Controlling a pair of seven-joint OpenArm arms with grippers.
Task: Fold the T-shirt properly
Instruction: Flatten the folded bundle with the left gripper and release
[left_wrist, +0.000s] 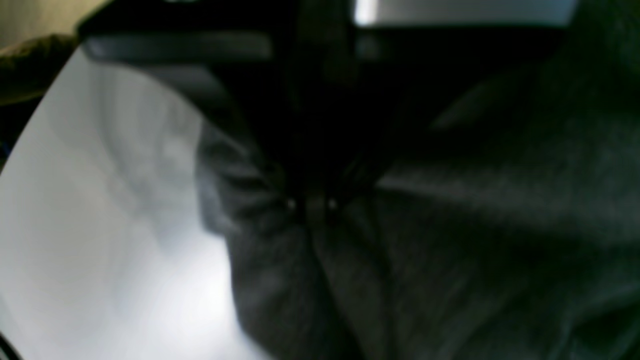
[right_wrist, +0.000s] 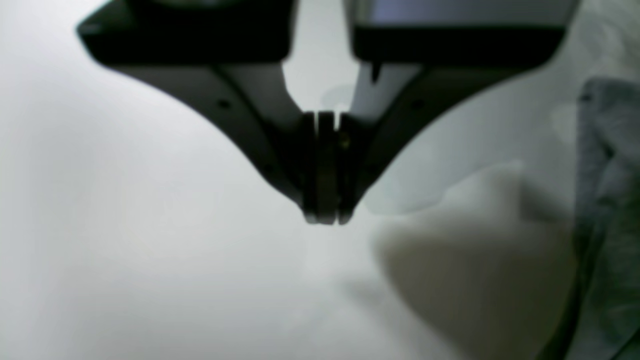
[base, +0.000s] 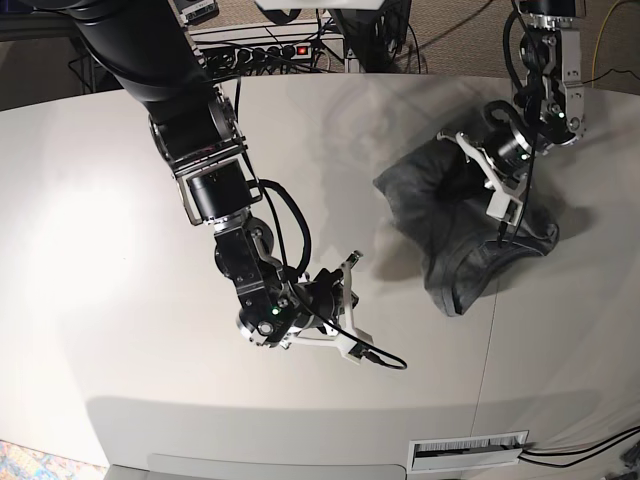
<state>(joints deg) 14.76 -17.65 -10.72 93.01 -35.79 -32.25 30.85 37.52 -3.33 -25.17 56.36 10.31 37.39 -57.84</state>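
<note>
Shirt (base: 450, 215) lies bunched under the left claw (base: 502, 232), clenched on its cloth; the right claw (base: 350, 268), clenched on nothing, sits well apart over bare desk (base: 90, 250).

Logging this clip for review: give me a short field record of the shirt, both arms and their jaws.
shirt: grey T-shirt, crumpled, not folded
surface: white table
left gripper: on the shirt, jaws shut on a pinch of cloth
right gripper: over bare table beside the shirt, jaws shut, empty
task state: fold not yet made
</note>
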